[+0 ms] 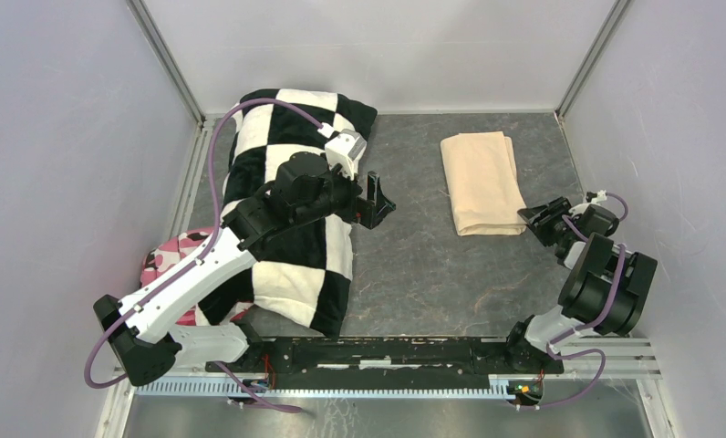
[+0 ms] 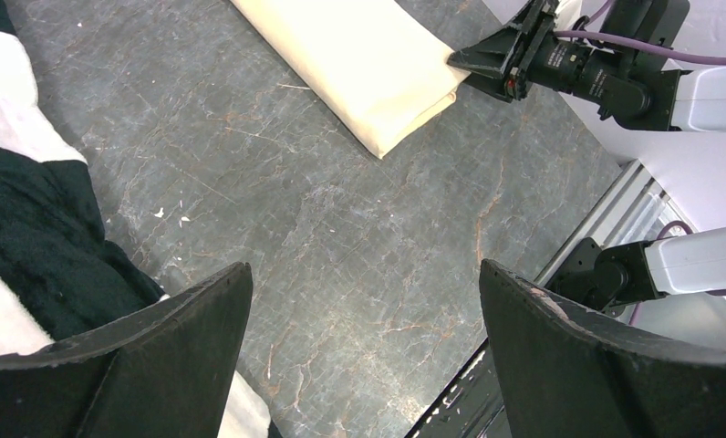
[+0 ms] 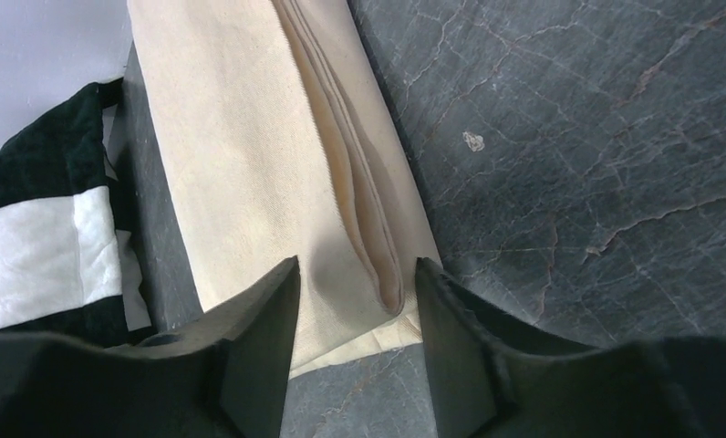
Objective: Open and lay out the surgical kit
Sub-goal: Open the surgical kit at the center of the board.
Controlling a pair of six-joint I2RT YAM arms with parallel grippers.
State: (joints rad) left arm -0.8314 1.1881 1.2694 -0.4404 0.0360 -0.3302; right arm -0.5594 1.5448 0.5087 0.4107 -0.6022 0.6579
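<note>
The inside of the beige cloth wrap (image 1: 481, 182) is concealed by its folds. The pink camouflage cloth (image 1: 157, 263) is largely hidden beneath the left arm (image 1: 195, 274) and checkered pillow (image 1: 291, 274).

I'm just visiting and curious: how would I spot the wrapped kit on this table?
On the dark grey marbled tabletop, look to the far right part. A flat folded beige cloth bundle lies there, the right gripper at its near corner. It is plain and pale, unlike the black-and-white checkered pillow on the left.
</note>
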